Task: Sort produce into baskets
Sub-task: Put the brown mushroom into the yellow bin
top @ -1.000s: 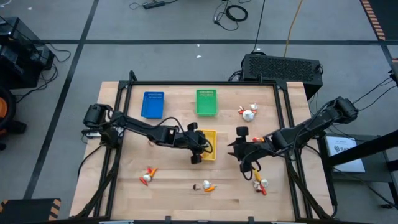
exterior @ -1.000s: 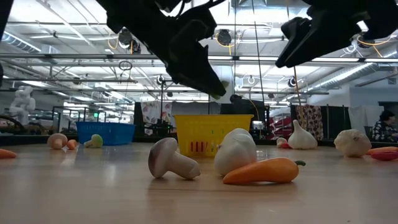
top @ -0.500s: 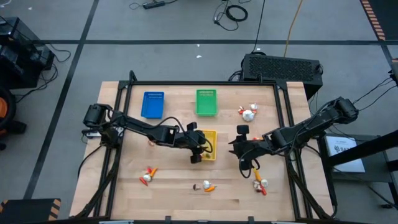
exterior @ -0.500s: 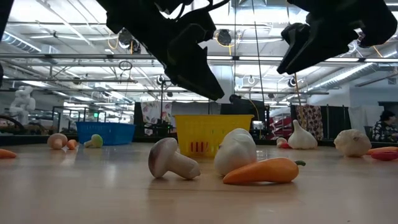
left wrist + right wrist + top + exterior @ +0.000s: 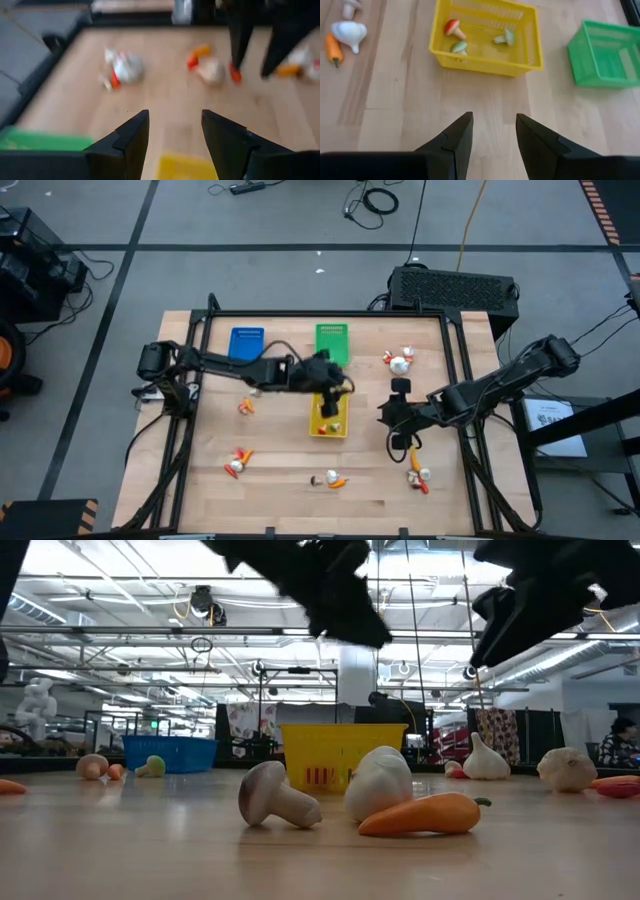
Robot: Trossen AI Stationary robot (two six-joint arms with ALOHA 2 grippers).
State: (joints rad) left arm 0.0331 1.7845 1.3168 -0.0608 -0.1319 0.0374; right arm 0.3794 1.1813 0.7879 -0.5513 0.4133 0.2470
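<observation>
Produce items lie scattered across the pale wooden table (image 5: 200,480), and three small rectangular plastic baskets stand on it. At far left sits the blue mesh basket (image 5: 245,346), holding nothing that can be made out from above. Near and left of centre, a small white-and-orange produce cluster (image 5: 237,462) lies on the wood, with a small group of an orange piece, a brownish mushroom and a greenish piece (image 5: 245,407) farther back. The left gripper (image 5: 327,373) hangs above the table between the green mesh basket (image 5: 333,343) and the yellow mesh basket (image 5: 329,414); its wrist view shows both dark fingers (image 5: 131,135) set apart with bare wood between them, holding nothing. The yellow basket contains a red-capped toy mushroom (image 5: 452,28) and two greenish pieces (image 5: 459,47). At near centre, a brown toy mushroom (image 5: 273,796), a white garlic bulb (image 5: 380,783) and an orange toy carrot (image 5: 420,815) lie together. The right gripper (image 5: 398,416) hovers right of the yellow basket, fingers (image 5: 456,137) parted and empty. Far right of the green basket lies a white bulb cluster (image 5: 399,361); another white-and-orange group (image 5: 418,476) lies near right.
</observation>
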